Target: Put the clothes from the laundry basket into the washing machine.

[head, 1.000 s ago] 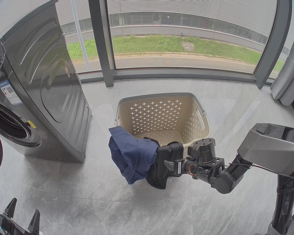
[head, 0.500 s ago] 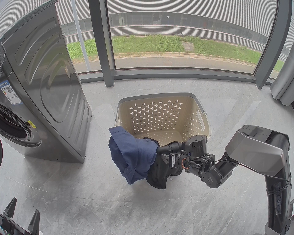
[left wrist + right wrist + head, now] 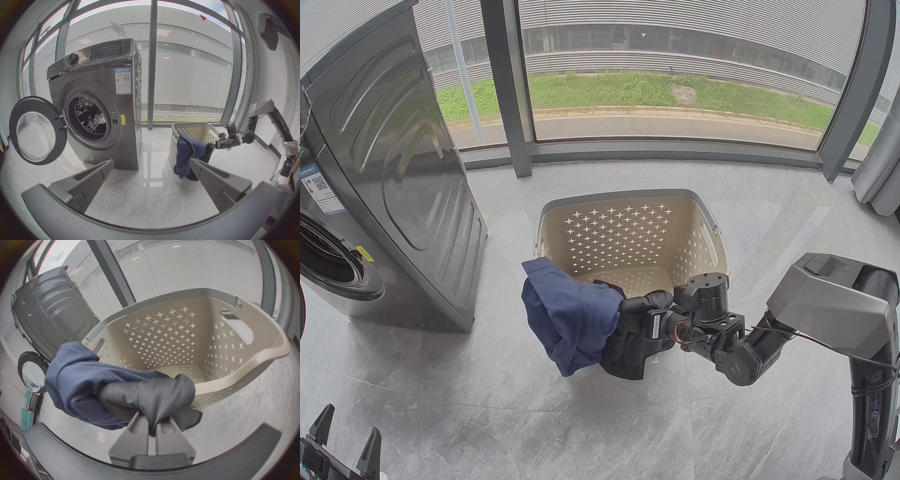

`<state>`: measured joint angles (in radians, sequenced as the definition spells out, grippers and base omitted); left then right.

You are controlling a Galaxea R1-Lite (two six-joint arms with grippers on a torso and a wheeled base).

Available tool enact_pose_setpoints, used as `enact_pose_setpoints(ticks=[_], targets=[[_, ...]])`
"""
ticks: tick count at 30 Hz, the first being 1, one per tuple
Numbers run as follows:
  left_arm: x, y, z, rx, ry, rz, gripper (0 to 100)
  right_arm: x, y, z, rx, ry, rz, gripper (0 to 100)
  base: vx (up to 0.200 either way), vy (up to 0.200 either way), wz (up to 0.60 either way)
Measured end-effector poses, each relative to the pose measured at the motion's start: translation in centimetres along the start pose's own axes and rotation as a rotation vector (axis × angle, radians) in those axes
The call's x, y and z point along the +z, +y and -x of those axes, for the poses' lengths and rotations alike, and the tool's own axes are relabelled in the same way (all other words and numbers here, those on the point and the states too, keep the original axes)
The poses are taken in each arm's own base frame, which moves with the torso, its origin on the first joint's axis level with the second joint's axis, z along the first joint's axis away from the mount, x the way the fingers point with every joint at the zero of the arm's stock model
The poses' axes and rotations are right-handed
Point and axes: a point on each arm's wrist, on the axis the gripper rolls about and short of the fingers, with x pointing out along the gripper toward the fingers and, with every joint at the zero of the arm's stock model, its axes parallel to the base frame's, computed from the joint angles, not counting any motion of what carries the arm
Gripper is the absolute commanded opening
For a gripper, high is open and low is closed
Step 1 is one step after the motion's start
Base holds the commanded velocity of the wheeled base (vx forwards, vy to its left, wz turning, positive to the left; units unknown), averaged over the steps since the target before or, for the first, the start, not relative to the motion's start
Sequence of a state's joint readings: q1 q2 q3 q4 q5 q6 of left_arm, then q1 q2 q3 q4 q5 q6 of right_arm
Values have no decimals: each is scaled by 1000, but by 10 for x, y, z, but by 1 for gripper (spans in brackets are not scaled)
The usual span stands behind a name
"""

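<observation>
washing machine (image 3: 103, 103): set upright on the floor (image 3: 487, 406) at the robot's left. Its round door (image 3: 34, 129) is swung wide open and the drum mouth is left uncovered. A side panel is turned towards the basket.
window (image 3: 675, 75): a glazed wall with dark posts is seen behind both the machine and the basket.
laundry basket (image 3: 625, 194): a cream tub with star holes, stood upright just right of the machine, mouth upward. The inside is seen bare down to the bottom.
blue garment (image 3: 569, 315): draped over the basket's near left corner. It hangs down the outside wall, long axis roughly vertical, and its lower end is near the floor. It lies in front of the basket.
black garment (image 3: 628, 350): hung over the near rim, touching the blue garment on its right. Its long axis runs downward outside the basket, and an upper fold is drawn sideways towards the right arm.
right gripper (image 3: 152, 424): tilted downward at the basket's near rim, fingers pinched together on that upper fold of the black garment. The blue garment is just beyond, not gripped.
left gripper (image 3: 150, 162): kept high, well apart from the clothes, fingers spread wide with nothing between them.
</observation>
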<state>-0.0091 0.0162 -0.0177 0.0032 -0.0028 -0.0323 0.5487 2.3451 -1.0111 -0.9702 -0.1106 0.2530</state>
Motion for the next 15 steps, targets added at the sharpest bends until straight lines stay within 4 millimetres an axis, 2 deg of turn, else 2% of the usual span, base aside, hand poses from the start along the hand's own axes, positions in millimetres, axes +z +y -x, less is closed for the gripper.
enact_pose_setpoints(ticks=[4, 15], targets=[[0, 0, 0, 0, 0, 1, 100, 14, 1, 22, 6, -15, -3, 0, 0, 0, 0], [0, 0, 0, 0, 0, 0, 100, 75, 9, 101, 59, -170, -74, 0, 0, 0, 0]])
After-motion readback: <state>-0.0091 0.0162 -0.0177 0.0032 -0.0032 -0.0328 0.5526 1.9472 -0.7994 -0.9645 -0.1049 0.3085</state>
